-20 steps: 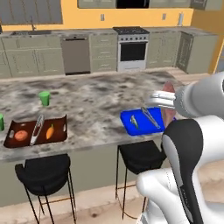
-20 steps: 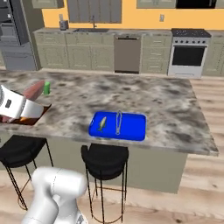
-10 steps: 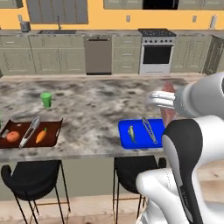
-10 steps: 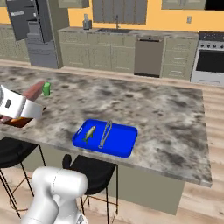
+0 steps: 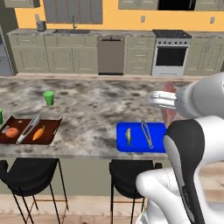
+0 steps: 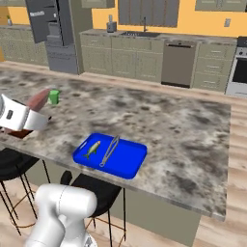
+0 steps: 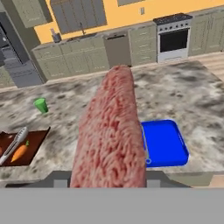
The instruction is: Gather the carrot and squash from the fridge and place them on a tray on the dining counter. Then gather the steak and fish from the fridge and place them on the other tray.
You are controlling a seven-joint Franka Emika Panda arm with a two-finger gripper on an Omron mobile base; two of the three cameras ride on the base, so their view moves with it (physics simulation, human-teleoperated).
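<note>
Gripper [image 7: 109,179] clasps slab-shaped, grainy steak [image 7: 111,131]

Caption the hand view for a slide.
Claw holds a raw pink steak slab upright, beside the speckled counter's blue rectangular tray.

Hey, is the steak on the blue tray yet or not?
Not yet. The steak is held in the pincer above the counter; the blue tray has just the fish and tongs.

Two base cameras look down from behind the gripper [image 5: 168,103]; both share the tabletop [image 6: 169,125]. The hand camera looks along it.
</note>
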